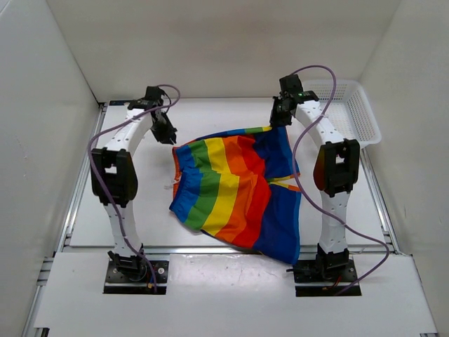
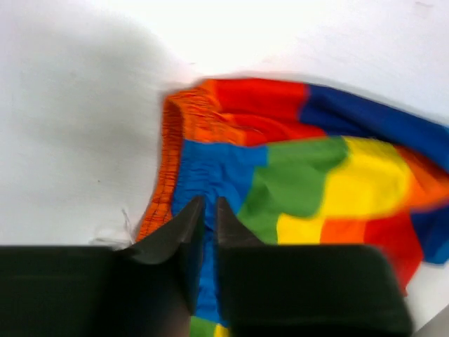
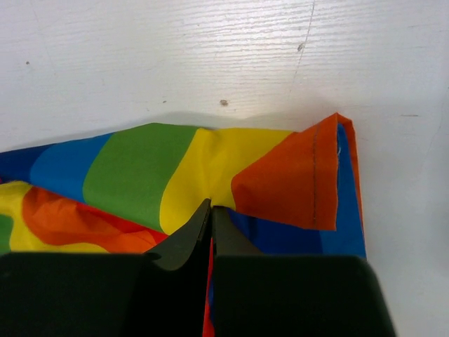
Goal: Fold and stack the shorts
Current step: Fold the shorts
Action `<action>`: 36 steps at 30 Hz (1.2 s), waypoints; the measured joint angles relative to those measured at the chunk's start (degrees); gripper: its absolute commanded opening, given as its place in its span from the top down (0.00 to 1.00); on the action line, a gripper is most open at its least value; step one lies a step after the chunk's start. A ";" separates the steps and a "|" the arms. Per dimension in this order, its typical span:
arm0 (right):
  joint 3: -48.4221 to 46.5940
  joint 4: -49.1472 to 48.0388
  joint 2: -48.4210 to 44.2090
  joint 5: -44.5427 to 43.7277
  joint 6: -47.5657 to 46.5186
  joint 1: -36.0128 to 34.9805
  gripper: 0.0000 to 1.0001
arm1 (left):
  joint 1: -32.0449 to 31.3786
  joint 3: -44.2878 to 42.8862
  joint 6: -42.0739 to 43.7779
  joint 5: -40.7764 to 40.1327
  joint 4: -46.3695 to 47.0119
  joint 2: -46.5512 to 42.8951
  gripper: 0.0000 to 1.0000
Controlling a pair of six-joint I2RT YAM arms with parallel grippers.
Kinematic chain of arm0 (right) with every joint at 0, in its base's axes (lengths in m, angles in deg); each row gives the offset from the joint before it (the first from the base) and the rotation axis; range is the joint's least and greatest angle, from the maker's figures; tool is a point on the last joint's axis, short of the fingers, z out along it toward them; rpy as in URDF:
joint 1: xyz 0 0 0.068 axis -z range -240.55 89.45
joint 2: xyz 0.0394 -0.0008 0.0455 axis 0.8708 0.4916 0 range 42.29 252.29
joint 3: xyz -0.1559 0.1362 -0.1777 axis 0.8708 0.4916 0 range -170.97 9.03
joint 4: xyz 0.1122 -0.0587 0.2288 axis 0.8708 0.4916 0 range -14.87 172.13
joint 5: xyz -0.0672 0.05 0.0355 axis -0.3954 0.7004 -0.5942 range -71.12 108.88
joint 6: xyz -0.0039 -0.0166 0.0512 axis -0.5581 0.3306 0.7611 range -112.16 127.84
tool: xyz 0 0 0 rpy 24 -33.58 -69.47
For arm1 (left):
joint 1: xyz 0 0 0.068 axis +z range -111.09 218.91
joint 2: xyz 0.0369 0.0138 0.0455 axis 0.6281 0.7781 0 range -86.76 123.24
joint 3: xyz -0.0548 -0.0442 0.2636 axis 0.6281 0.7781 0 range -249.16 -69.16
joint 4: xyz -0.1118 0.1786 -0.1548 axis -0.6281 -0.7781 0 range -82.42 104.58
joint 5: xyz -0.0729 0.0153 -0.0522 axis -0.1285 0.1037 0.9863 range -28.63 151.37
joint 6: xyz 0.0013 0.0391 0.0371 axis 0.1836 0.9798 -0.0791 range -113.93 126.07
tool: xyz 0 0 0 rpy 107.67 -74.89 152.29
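The rainbow-striped shorts (image 1: 235, 193) lie spread on the white table between the arms, partly folded, with a blue panel on the right side. My right gripper (image 1: 280, 118) is at their far right corner. In the right wrist view it (image 3: 212, 207) is shut on the shorts (image 3: 140, 175), and the yellow fabric puckers at its tips. My left gripper (image 1: 167, 133) hovers just beyond the shorts' far left corner. In the blurred left wrist view it (image 2: 209, 203) is shut with only a slit between the fingers, holding nothing, and the shorts (image 2: 302, 182) lie beneath it.
A white mesh basket (image 1: 354, 109) stands at the far right of the table, beside the right arm. White walls enclose the table on the left, back and right. Purple cables loop off both arms.
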 measured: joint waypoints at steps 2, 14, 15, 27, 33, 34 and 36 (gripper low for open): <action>0.42 -0.24 -0.52 0.26 0.28 0.00 0.99 | -0.26 0.00 0.68 1.14 1.31 -2.58 0.85; 2.67 -0.50 -1.51 1.16 0.83 0.00 0.99 | -4.04 4.96 0.55 3.54 4.11 0.31 0.47; 2.67 -0.50 -1.60 1.20 0.83 0.00 0.99 | -4.04 4.76 0.68 3.61 4.09 1.25 0.40; 3.74 -0.98 -2.80 1.46 0.90 0.00 0.99 | -3.58 3.96 0.04 0.15 4.50 5.92 0.40; 3.74 -1.31 -2.84 1.46 0.90 0.00 0.99 | -3.50 1.62 -0.35 -2.51 4.28 6.82 0.39; 3.74 -1.33 -2.84 1.49 0.90 0.00 0.99 | -3.50 0.79 -0.33 -2.60 4.48 7.48 0.39; 3.74 -1.33 -2.84 1.53 0.90 0.00 0.99 | -3.50 -0.48 -0.33 -2.60 4.63 8.76 0.42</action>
